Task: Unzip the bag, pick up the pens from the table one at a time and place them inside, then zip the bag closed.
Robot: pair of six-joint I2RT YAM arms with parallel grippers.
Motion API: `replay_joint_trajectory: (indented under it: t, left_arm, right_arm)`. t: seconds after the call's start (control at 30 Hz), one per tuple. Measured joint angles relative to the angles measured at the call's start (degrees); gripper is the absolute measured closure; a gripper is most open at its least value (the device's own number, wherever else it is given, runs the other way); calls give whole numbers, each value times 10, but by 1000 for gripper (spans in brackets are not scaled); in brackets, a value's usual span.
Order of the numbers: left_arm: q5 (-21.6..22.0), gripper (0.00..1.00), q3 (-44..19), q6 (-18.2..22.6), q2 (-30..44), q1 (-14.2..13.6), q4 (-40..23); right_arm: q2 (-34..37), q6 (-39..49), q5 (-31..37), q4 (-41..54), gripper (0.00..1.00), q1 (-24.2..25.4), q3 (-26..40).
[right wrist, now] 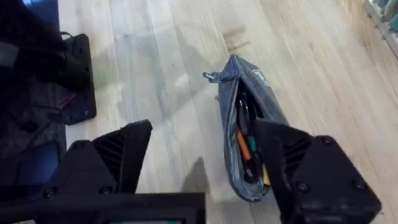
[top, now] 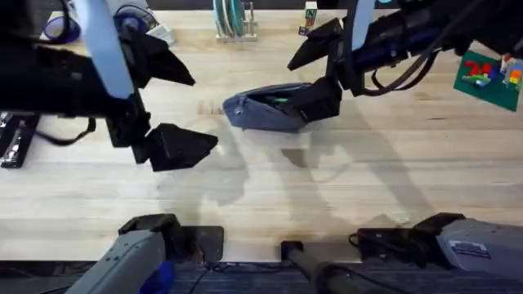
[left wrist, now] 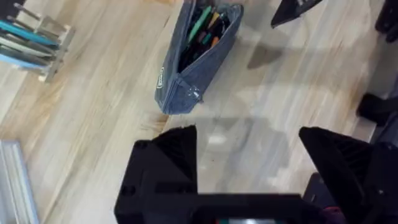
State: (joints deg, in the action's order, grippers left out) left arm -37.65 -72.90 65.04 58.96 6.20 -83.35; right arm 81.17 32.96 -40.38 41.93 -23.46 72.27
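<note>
Wooden table (top: 270, 192) bears the soft, light bag (top: 265, 109), unzipped, pens (left wrist: 202, 28) inside. Both my grippers, left gripper (top: 184, 110) and right gripper (top: 315, 69), hang spread, empty. Pinch zipper pull (right wrist: 212, 76).

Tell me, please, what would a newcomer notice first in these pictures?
The blue-grey bag lies unzipped at mid-table, with green and orange pens inside. The right gripper hangs open over the bag's right end, while the left gripper hovers open to the bag's left.
</note>
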Motion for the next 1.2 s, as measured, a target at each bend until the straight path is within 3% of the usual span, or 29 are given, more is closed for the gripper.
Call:
replay_joint_trajectory:
  t: [0.27,0.4,0.57,0.7,1.2]
  left_arm:
    - [-8,6,0,111,73,8,0]
    - [-35,6,0,158,102,45,-8]
    - [-75,6,0,262,134,100,-55]
    - [-94,6,0,321,166,124,-70]
    - [-149,6,0,470,276,131,-82]
  right_arm:
    - [0,-1,-5,4,5,0,0]
    - [0,-41,-14,0,5,0,0]
    - [0,-145,-17,0,4,0,0]
    - [0,-200,-20,0,4,0,0]
    - [0,-303,-25,0,4,-1,0]
